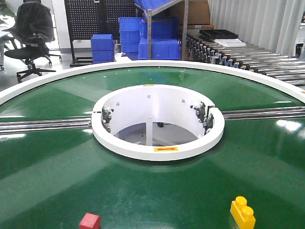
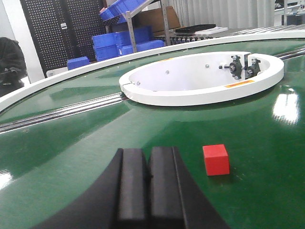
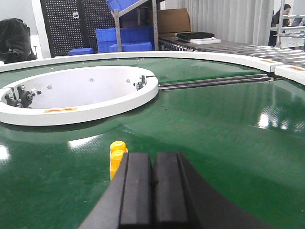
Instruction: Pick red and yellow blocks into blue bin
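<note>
Two hands hover low, left hand (image 2: 148, 157) and right hand (image 3: 153, 162), each closed tight, empty. We see the red cube (image 2: 216, 159) and studded yellow plastic brick (image 1: 242, 213) on the glossy green bench (image 1: 47, 157), nearside of the white ring (image 1: 119, 145).

Right wrist cam: I see the right gripper (image 3: 152, 160) bottom centre, black jaws pressed together with nothing between them. Yellow brick (image 3: 116, 157) sits on the green table (image 3: 228, 143) just left of the gripper, studs up, its right side hidden behind the left jaw; can't tell if they touch. White ring (image 3: 95, 107) at mid left, metal rail (image 3: 214, 82) running right from it. Blue crates (image 3: 121, 38) at upper left, behind the table.
</note>
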Controlling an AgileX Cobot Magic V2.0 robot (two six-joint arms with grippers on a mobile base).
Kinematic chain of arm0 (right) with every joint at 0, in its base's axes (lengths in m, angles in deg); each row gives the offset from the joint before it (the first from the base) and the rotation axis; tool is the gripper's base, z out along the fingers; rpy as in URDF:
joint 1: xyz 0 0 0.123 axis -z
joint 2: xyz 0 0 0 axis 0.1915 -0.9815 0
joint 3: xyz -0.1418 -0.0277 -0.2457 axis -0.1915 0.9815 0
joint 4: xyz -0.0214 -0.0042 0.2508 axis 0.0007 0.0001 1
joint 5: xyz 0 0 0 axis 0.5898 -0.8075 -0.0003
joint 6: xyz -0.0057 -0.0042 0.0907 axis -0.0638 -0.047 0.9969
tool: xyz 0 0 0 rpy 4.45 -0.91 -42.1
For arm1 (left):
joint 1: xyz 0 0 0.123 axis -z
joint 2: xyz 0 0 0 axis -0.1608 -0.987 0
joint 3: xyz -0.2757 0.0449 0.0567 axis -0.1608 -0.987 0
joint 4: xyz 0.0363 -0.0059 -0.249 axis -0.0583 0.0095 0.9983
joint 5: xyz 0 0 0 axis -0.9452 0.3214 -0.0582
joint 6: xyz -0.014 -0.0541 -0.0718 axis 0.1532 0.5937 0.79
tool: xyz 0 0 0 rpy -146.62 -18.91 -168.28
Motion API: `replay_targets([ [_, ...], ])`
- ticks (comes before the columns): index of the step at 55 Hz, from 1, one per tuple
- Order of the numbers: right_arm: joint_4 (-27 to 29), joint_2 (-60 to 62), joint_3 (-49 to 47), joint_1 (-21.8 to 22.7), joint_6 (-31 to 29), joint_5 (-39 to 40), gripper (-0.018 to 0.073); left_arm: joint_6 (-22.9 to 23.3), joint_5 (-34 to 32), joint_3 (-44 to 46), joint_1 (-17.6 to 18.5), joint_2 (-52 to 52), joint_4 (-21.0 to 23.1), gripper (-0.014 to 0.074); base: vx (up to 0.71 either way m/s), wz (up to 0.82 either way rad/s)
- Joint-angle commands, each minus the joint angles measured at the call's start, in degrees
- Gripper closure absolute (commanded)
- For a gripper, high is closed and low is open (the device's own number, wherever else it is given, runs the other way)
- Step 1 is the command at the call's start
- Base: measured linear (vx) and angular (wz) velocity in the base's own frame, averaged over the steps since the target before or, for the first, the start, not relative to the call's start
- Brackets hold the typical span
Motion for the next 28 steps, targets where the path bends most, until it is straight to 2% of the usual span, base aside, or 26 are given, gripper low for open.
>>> replay_targets([
  [1, -0.58, 0.63, 0.36, 0.36, -0.05, 4.89, 0.0569, 0.16, -4.58, 0.99, -0.09, 0.93, 0.26, 0.0594, 0.0, 0.0],
  [28, -0.53, 0.63, 0.36, 0.36, -0.05, 4.89, 0.0569, 0.16, -4.58, 0.99, -0.09, 0.93, 0.26, 0.0594, 0.0, 0.0],
])
